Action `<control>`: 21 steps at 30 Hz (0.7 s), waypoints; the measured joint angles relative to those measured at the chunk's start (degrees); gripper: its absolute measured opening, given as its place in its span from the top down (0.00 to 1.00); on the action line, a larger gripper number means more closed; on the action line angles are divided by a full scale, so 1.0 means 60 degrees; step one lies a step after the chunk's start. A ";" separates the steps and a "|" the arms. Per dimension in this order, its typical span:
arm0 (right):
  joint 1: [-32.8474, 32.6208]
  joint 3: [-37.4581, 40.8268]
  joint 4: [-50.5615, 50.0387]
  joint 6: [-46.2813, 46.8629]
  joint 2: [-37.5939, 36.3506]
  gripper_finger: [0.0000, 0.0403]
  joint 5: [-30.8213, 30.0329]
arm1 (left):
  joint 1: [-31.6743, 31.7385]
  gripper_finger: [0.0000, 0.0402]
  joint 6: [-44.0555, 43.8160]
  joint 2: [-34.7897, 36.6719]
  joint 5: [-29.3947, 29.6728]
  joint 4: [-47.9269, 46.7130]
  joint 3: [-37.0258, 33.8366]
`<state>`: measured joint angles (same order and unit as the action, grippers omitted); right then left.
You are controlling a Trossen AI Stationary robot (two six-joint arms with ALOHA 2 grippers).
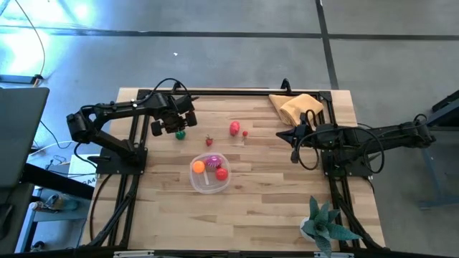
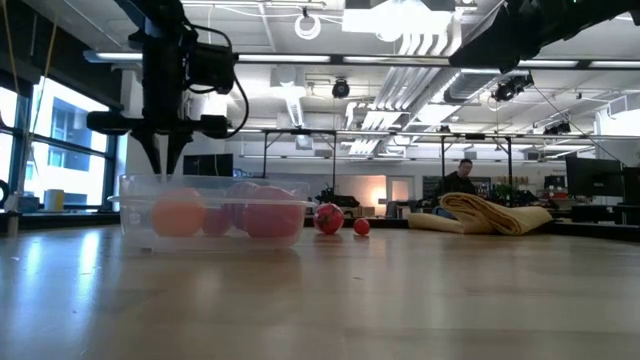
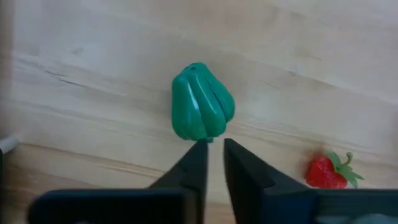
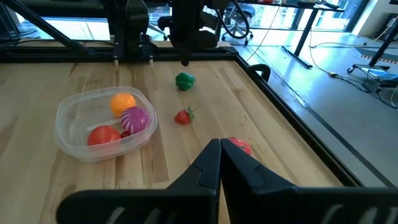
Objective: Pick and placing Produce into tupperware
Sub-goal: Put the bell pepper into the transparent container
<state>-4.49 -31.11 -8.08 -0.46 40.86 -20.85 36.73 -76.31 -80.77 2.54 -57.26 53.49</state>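
A green toy pepper (image 3: 202, 104) lies on its side on the wooden table, left of the middle (image 1: 181, 134). My left gripper (image 3: 215, 152) hangs above it, pointing down, its fingertips a narrow gap apart and clear of the pepper (image 4: 185, 81). The clear tupperware (image 1: 209, 174) stands near the middle and holds an orange, a purple and a red piece (image 4: 104, 134). A toy strawberry (image 1: 209, 141), a pink-red piece (image 1: 234, 128) and a small red piece (image 1: 245, 133) lie loose on the table. My right gripper (image 4: 221, 149) waits shut at the right (image 1: 294, 136).
A folded tan cloth (image 1: 297, 107) lies at the far right corner. A teal spiky plant (image 1: 323, 223) stands at the near right. Black frame rails (image 1: 136, 143) run along the table's left, far and right sides. Bare wood lies near the front edge (image 1: 237, 222).
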 joint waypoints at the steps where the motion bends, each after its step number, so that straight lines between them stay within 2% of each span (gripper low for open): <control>1: -0.0001 0.0000 0.0000 -0.0001 0.0000 1.00 -0.0001 | 0.0000 0.86 0.0029 0.0000 0.0052 0.0004 0.0000; 9: -0.0001 0.0000 0.0000 0.0000 0.0000 1.00 0.0002 | 0.0003 0.47 -0.0062 -0.0233 0.0200 0.0025 0.0000; 14: 0.0003 0.0000 0.0000 -0.0001 -0.0004 1.00 0.0000 | 0.0011 0.26 -0.1047 -0.0784 -0.0239 0.0119 0.0000; 17: 0.0003 0.0000 0.0000 0.0000 -0.0004 1.00 -0.0001 | 0.0108 0.17 -0.1123 -0.0897 -0.0269 0.0193 0.0000; 21: 0.0001 0.0000 -0.0004 0.0000 -0.0004 1.00 0.0002 | 0.0379 0.12 -0.0717 -0.0900 -0.0244 0.0352 0.0000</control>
<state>-4.48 -31.11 -8.10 -0.46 40.84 -20.84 39.00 -80.61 -86.17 1.07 -55.14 53.49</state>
